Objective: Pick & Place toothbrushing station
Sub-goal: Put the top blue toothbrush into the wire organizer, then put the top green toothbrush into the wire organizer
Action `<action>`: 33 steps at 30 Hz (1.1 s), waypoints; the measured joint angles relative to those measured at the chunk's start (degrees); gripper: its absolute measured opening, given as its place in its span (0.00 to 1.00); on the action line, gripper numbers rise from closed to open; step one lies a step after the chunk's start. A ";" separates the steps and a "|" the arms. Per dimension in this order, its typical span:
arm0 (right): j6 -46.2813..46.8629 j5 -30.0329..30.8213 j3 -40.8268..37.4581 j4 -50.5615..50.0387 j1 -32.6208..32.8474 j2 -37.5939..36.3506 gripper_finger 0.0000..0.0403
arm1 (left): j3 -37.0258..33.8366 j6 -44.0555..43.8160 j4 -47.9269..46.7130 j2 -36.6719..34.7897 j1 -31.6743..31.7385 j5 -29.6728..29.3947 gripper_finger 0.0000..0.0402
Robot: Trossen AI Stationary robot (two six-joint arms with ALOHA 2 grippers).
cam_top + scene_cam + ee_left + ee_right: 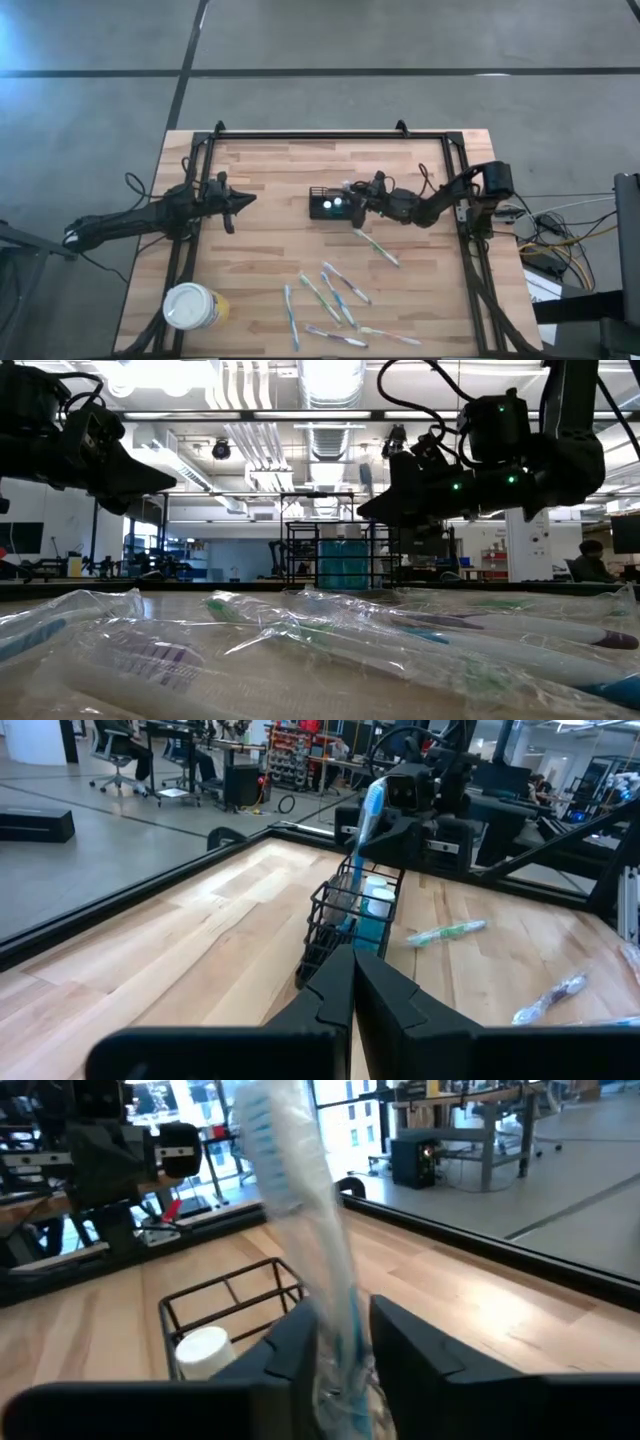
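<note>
While poised directly over the toothbrushing station (pixel 330 205), right hand (pixel 352 197) seemingly part-open around upright wrapped toothbrush (pixel 300 1230); left hand (pixel 243 200) shut, farther.

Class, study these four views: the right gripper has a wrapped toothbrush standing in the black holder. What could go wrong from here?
1. The wrapped toothbrush leans between the right gripper's parting fingers, and could tip out of the black wire holder or snag.
2. The holder looks light; a nudge from the gripper might shift or topple it.
3. The left gripper, shut, points at the holder nearby, so the arms could collide if it advances.
</note>
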 joint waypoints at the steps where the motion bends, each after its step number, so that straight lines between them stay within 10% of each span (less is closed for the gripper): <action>1: 0.23 -0.01 -0.10 -0.67 0.03 -0.54 0.28 | 0.00 0.03 -0.01 0.00 0.02 0.00 0.03; 12: 0.39 0.03 -1.11 -6.23 0.36 -7.48 0.53 | 0.00 0.09 0.11 0.00 0.00 0.19 0.03; 33: -4.64 -4.26 -2.44 -30.28 3.15 -34.42 0.56 | 0.02 1.01 0.26 -0.02 0.00 0.65 0.03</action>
